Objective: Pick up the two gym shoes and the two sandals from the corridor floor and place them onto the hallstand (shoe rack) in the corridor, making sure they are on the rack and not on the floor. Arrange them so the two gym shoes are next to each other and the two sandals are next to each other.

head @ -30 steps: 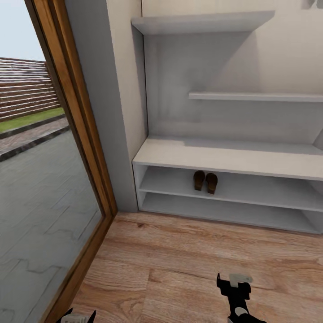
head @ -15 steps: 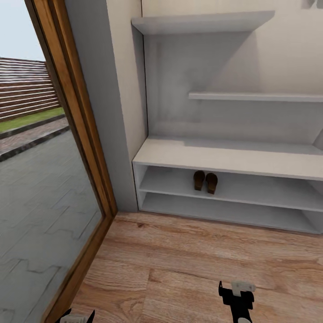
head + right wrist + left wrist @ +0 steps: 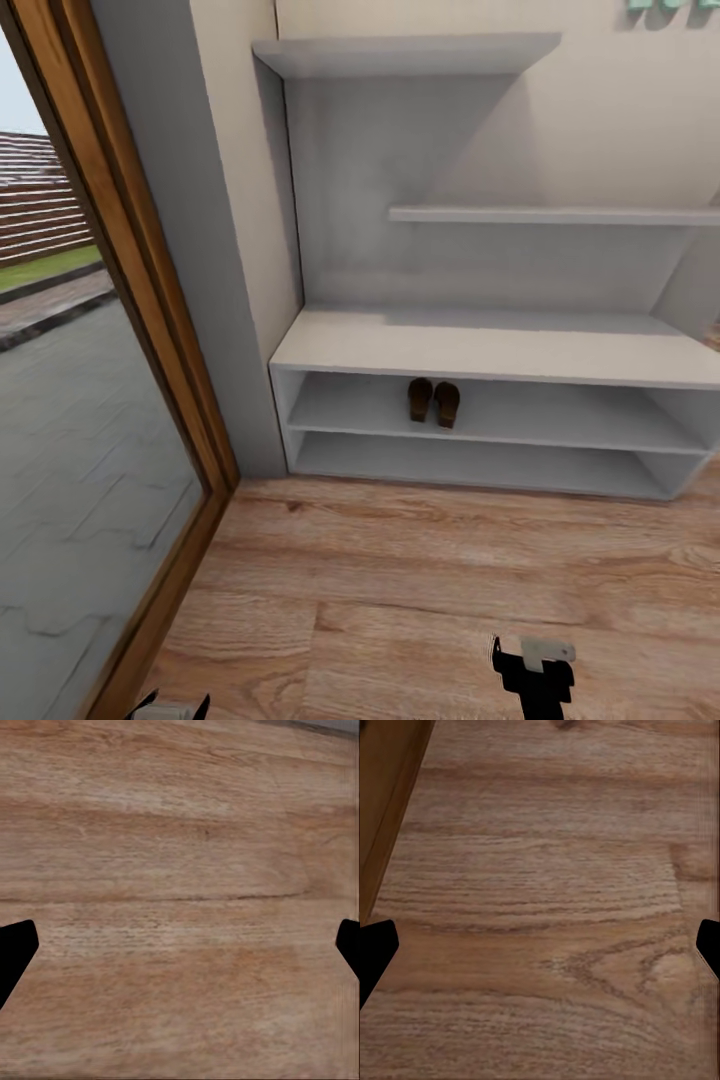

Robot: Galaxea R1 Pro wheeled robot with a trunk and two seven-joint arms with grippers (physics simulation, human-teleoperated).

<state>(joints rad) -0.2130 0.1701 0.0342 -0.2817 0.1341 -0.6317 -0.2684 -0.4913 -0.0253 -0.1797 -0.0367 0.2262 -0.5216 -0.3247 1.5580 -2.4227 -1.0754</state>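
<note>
While the head camera has swung right, revealing more of the light-grey hallstand (image 3: 480, 345), the brown sandals (image 3: 433, 400) sit paired on its shelf; both grippers (image 3: 540, 945) (image 3: 180, 945) hang spread, empty, over the wood-plank floor (image 3: 450, 560), gym shoes unseen.

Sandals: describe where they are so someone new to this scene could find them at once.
Find the grey hallstand against the wall, right of the wood-framed glass door. Under its flat top, on the upper of the two low shelves, sit the sandals, side by side, left of centre. They are the only dark brown things on the stand.
</note>
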